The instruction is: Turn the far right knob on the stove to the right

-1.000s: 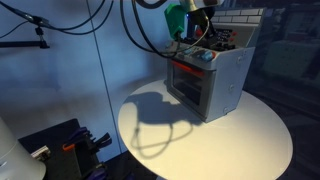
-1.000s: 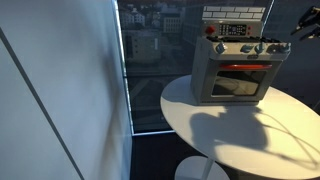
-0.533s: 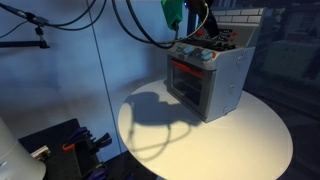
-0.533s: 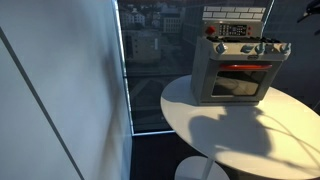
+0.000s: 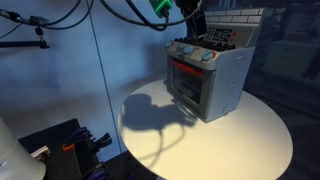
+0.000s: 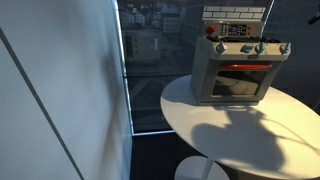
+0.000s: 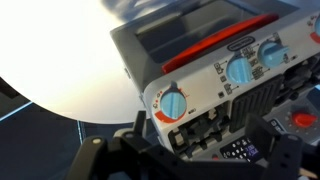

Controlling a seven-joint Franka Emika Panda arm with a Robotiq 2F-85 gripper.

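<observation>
The stove [image 5: 212,82] [image 6: 238,72] stands on a round white table in both exterior views. Its pale-blue knobs run along the front edge. The far right knob [image 6: 283,46] [image 5: 208,57] ends the row and shows left of centre in the wrist view [image 7: 173,103] with a red ring around it. My gripper [image 5: 192,22] hangs above the knob row, clear of the stove. In an exterior view only its dark tip [image 6: 314,16] shows at the frame edge. In the wrist view the gripper [image 7: 200,165] is open, its dark fingers [image 7: 100,160] spread over the stove top with nothing between them.
The white table [image 5: 240,145] [image 6: 250,135] has bare surface in front of the stove. Black cables [image 5: 130,20] loop down from the arm. Dark equipment [image 5: 70,145] sits on the floor. A wall [image 6: 60,90] and a window [image 6: 150,45] stand beside and behind the table.
The gripper was shut at the far right knob; it has opened, let go and risen up and away from the stove.
</observation>
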